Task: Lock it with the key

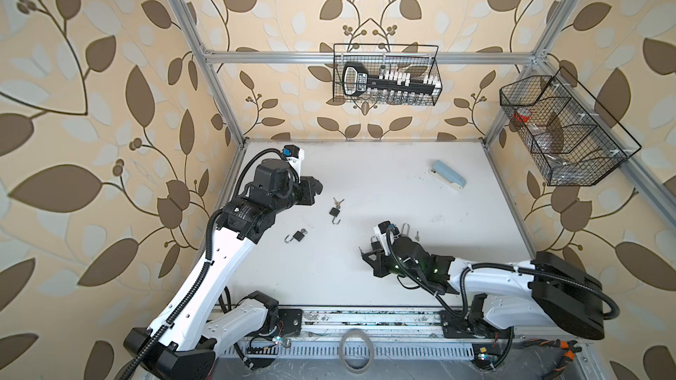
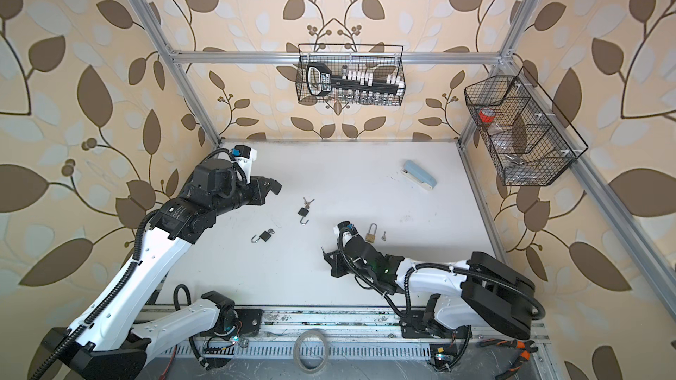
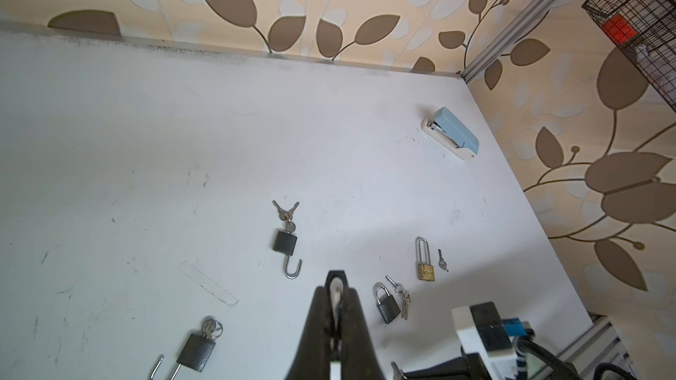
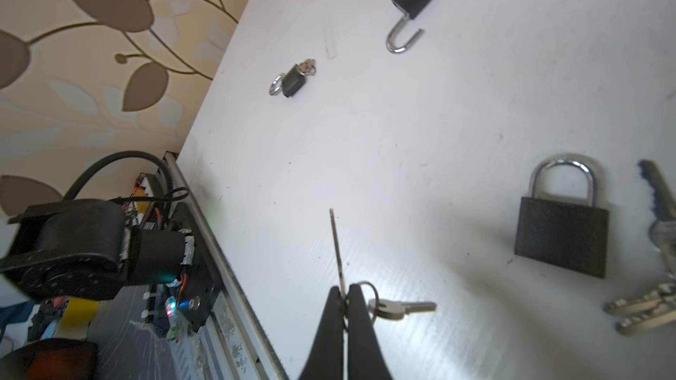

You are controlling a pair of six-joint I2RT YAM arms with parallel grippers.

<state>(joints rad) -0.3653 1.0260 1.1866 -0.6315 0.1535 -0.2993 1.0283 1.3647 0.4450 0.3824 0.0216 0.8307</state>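
Right wrist view: a flat silver key (image 4: 336,250), seen edge-on, is pinched between the clenched black fingers of my right gripper (image 4: 344,292), over the white tabletop (image 4: 365,140). A split ring at the key's head carries a second silver key (image 4: 402,308), which hangs to one side. Near the gripper lies a dark grey padlock (image 4: 563,235) with its steel shackle closed, and a loose bunch of silver keys (image 4: 647,307) lies just beside it.

Farther off, in a top view, I see an open dark padlock (image 1: 334,212) near the middle of the table with keys in its base. A second open dark padlock (image 1: 300,237) lies nearer the left side. A brass padlock (image 2: 370,237) with a long shackle lies just beyond the right gripper, with a small lone key (image 2: 383,236) beside it. A pale blue stapler (image 1: 448,175) sits well apart, towards the far right.

My left gripper (image 3: 336,281) is raised over the far left of the table, its fingers pressed together on something small.
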